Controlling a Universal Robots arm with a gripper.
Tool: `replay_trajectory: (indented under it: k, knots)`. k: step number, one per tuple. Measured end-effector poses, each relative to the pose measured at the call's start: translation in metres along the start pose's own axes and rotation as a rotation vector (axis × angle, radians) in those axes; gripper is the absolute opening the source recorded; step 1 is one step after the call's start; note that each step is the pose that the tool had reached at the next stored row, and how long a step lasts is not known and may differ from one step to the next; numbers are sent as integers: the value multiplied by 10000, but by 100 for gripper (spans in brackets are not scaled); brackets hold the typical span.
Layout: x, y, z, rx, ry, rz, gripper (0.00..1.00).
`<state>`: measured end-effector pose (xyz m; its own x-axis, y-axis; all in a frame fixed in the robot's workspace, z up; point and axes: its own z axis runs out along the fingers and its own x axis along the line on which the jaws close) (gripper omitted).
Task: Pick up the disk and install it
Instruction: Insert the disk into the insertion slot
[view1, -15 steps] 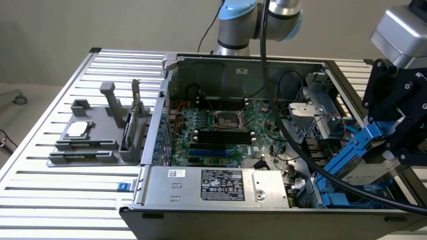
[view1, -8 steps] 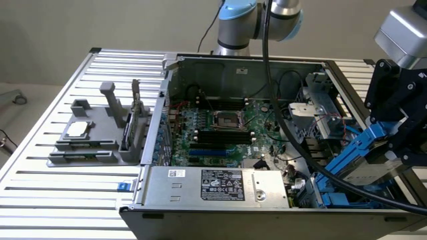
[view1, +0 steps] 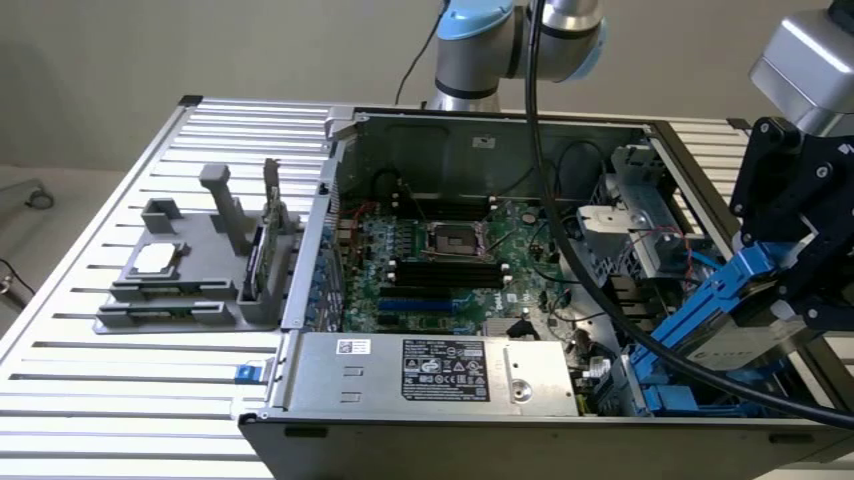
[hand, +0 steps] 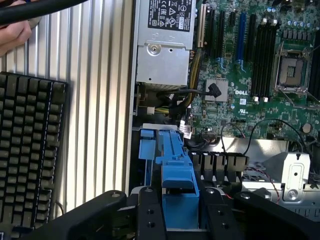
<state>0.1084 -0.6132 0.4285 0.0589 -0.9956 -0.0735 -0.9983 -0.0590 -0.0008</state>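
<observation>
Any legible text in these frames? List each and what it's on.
"DELL": white print on the motherboard.
Power supply label: symbols and fine print, too small to read.
Small white sticker on the power supply's top: blurred, unreadable.
Label on the disk: unreadable.

The gripper (hand: 182, 215) holds the disk (hand: 177, 170) by its blue carrier, with 2 black fingers (hand: 151, 210) pressed against it, 1 on each side. The disk sits over the blue bay rails (hand: 149, 147) inside the computer case (hand: 133, 75), near the silver power supply (hand: 165, 55). Wires (hand: 190, 92) run from the power supply toward the green motherboard (hand: 235, 107). The motherboard carries black memory slots (hand: 264, 60) and a CPU socket (hand: 292, 70). Outside the case, a black keyboard (hand: 27, 150) lies on the ribbed metal table (hand: 95, 100). A person's hand (hand: 12, 32) is near the keyboard, beside a black cable (hand: 35, 9).
</observation>
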Motion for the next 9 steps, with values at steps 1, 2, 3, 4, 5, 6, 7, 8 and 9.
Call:
replay_trajectory:
  k: [1, 2, 3, 4, 5, 6, 7, 8, 9]
  knots:
    - [0, 0, -1, 1, -9, 0, 33]
    - [0, 0, -1, 3, -31, -1, 33]
    - [1, 0, 1, 8, -66, -1, 33]
    - [0, -1, 0, 19, -110, -3, 33]
    - [1, -1, 0, 34, -162, -4, 33]
    - [1, 0, 1, 51, -217, -4, 33]
    - [1, 0, 0, 70, -272, -5, 33]
    - [1, 0, 0, 83, -310, -6, 33]
    - [0, 0, 1, 92, -336, -7, 33]
